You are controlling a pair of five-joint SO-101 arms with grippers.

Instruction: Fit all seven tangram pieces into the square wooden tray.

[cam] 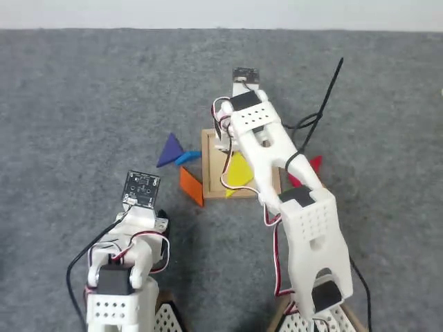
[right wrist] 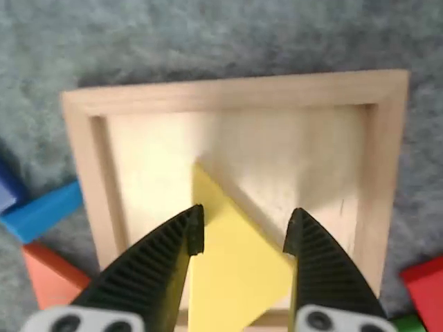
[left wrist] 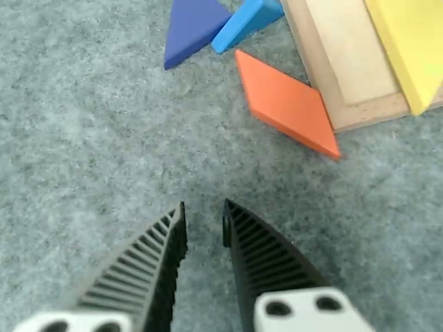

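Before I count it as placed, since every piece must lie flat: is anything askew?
Yes: the yellow triangle sits askew in the wooden tray, one corner riding over the rim instead of inside it.

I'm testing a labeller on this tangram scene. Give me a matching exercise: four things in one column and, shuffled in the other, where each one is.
1. yellow triangle
2. orange parallelogram
3. dark blue triangle
4. left claw

A. over bare carpet, holding nothing
B. on the carpet beside the tray's corner
C. in the tray, at the right claw
D. touching the light blue piece

Pairs: 1-C, 2-B, 3-D, 4-A
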